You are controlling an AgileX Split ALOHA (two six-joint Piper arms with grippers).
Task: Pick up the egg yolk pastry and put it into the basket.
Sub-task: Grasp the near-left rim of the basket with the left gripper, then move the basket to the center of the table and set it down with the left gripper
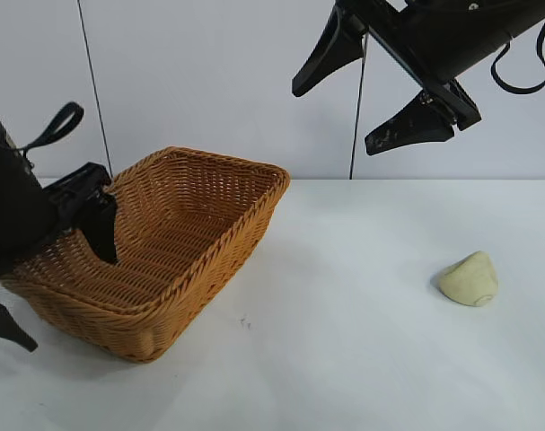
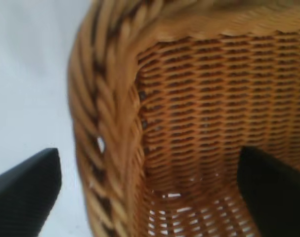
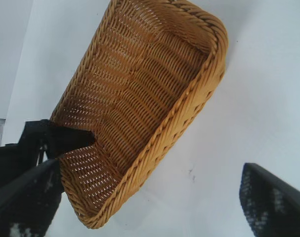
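Right pincer is held wide, empty, high above small pale cream pastry lump on white tabletop. Left pincer straddles orange-brown woven wicker basket's rim, spread. Nothing picked yet.

- Basket: orange-brown wicker at the frame's left, tight horizontal weave on the walls, thick braided rim, small open gaps in the floor weave.
- Pastry: pale cream-yellow, plain and matte, lower right of the frame.
- Table: white, with one small dark fleck near the basket.
- Left gripper: black.
- Right gripper: black, upper right.
- Wall: pale grey-white with thin dark vertical lines.
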